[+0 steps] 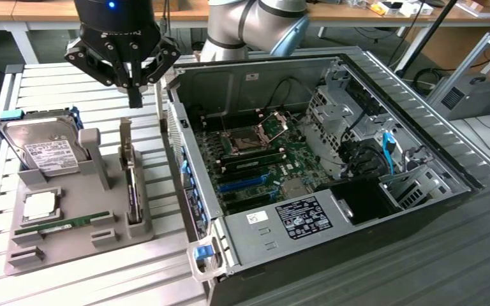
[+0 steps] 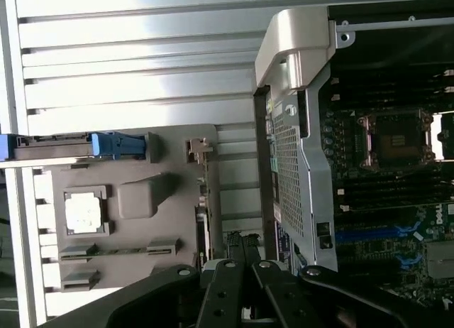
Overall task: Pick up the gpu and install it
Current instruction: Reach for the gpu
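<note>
A: Right, what is your pincer [image 1: 134,95] doing?

B: It is closed, fingertips pressed together with nothing between them. You have it hanging high above the grey holder [image 1: 79,194], clear of everything on it.

A: And the gpu [image 1: 129,172]?

B: Not picked up. It stands on its long edge in the slot along the holder's edge nearest the computer case [image 1: 228,80]. From your pincer it lies below and well apart. How far along the card the fingertips hang, I cannot tell you.

A: Which way does it run?

B: Lengthwise along that edge of the holder. The pale bracket [image 1: 126,131] sits at the holder's hard drive [image 1: 45,150] end, and the dark board reaches towards the end where the green memory stick [image 1: 62,224] lies.

A: Does that suit the pincer?

B: I judge it does. Your pincer's linkage spreads across the card's thin side, not along its length, so the fingers would part to either face of the board.

A: And beyond the holder?

B: The case lies open on the bench [image 1: 58,83], just beside the holder's gpu edge, with its motherboard [image 1: 254,159] facing up.
</note>
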`<state>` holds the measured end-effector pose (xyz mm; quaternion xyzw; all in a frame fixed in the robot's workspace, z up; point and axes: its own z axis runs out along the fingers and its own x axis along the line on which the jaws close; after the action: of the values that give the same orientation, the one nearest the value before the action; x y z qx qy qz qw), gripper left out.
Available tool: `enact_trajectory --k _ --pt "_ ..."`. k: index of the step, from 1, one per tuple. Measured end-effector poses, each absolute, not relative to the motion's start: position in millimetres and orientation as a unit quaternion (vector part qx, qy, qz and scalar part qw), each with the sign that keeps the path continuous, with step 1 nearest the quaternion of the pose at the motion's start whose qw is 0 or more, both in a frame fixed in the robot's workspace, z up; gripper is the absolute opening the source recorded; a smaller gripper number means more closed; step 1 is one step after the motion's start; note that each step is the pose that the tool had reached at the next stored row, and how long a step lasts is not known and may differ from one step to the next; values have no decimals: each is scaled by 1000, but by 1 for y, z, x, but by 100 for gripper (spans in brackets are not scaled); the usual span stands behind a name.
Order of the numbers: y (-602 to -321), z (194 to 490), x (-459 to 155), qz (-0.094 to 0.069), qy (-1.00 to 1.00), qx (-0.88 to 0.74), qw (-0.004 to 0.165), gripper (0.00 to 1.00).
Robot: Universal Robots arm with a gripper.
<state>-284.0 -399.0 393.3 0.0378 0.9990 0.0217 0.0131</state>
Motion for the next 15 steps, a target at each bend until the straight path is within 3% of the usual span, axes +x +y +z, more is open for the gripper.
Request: enact_trajectory --k 15 --pt "-399 393 -294 22 999 38 13 11"
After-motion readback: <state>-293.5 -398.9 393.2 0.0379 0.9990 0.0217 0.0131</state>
